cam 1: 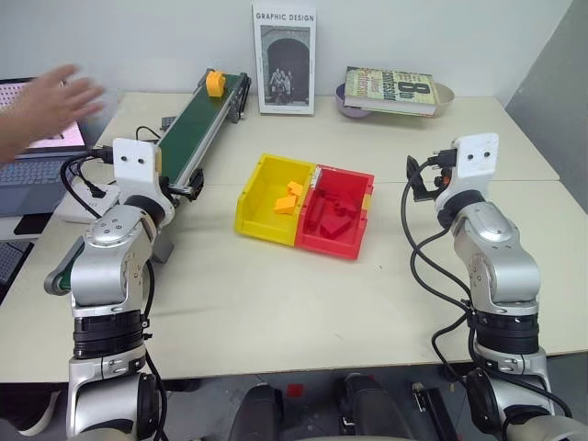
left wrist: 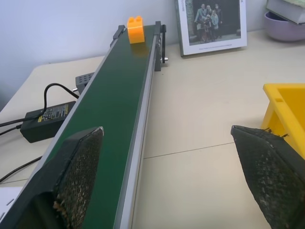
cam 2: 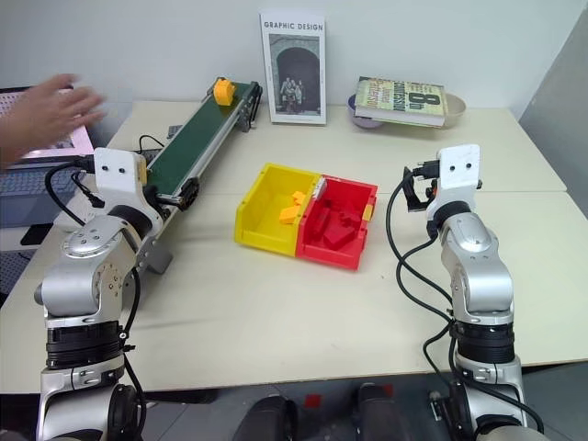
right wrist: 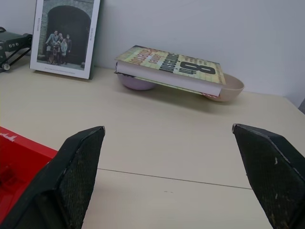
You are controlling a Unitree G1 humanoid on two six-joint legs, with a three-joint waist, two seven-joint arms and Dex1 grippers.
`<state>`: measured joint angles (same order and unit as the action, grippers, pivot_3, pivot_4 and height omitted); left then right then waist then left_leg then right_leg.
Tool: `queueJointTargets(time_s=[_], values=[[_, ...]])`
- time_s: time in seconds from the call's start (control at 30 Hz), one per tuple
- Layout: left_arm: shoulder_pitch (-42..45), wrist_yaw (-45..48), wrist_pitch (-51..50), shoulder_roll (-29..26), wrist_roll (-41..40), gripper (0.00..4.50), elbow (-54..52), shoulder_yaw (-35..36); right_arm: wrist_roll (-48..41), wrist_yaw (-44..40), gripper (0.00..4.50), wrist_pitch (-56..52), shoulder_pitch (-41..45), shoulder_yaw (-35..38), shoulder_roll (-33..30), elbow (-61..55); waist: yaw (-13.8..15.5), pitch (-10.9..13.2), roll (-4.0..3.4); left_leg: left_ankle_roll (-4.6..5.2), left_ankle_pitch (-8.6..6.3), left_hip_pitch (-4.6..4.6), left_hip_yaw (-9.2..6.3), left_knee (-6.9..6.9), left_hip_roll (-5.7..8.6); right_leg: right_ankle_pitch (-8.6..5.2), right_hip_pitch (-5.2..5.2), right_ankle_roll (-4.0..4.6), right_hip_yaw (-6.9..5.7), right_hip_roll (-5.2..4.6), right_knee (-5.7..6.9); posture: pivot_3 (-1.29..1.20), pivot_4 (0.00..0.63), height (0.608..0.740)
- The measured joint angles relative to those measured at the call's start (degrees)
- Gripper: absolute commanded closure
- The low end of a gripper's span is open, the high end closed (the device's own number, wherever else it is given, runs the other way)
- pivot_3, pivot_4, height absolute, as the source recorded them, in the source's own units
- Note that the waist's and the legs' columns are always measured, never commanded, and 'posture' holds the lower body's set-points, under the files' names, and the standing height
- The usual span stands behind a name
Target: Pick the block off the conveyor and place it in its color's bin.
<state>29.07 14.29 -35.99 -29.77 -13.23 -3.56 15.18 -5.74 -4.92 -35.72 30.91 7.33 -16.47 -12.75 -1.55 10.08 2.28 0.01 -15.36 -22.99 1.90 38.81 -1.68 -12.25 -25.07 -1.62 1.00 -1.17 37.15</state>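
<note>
Here the block (cam 1: 215, 83) sat at the conveyor (cam 1: 197, 124) far end, upper left; the left claw (left wrist: 167, 176), fingers apart, should wait and close squarely.

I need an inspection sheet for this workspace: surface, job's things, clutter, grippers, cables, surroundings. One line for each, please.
Surface: pale table, seam lines across it.
Job's things: orange-yellow block at the far end of the conveyor; yellow bin joined to red bin, both holding blocks.
Clutter: standing book; flat book lying over two bowls; laptop at the left edge.
Grippers: left gripper open, empty, facing the belt; right gripper open, empty.
Cables: power adapter with cord beside the conveyor.
Surroundings: white wall; a person's hand at the left.
</note>
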Motion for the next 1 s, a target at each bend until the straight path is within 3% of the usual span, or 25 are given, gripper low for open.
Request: queueJointTargets(time_s=[0.4,0.73,1.0], values=[[-4.4,1.0,-0.7,-2.1,-3.3,0.04,-0.9,7.0,-0.9,-4.4,0.0,0.0,0.1,-0.2,-2.5,0.0,-0.1,0.0,0.0,0.0,0.0,0.0,0.0,-0.01,-0.01,0.0,-0.01,0.0,-0.02,0.0,-0.01,0.0,0.15,0.74],[-6.2,11.0,-1.6,-9.6,-8.8,0.04,0.7,10.0,-23.7,-37.5,0.0,-7.0,5.0,-4.8,-13.2,-5.1,0.0,0.0,-0.02,0.0,0.0,0.02,-0.05,-0.02,-0.04,-0.03,0.04,0.02,-0.1,0.01,-0.07,0.0,0.15,0.74],[-5.4,12.6,2.3,-10.4,-8.5,0.04,6.5,10.0,-28.0,-43.5,0.0,-7.4,7.2,-7.8,-13.6,-5.4,0.0,0.0,-0.02,0.0,0.0,0.01,-0.02,0.0,-0.04,-0.03,0.02,0.02,-0.08,-0.01,-0.07,0.0,0.15,0.74]])
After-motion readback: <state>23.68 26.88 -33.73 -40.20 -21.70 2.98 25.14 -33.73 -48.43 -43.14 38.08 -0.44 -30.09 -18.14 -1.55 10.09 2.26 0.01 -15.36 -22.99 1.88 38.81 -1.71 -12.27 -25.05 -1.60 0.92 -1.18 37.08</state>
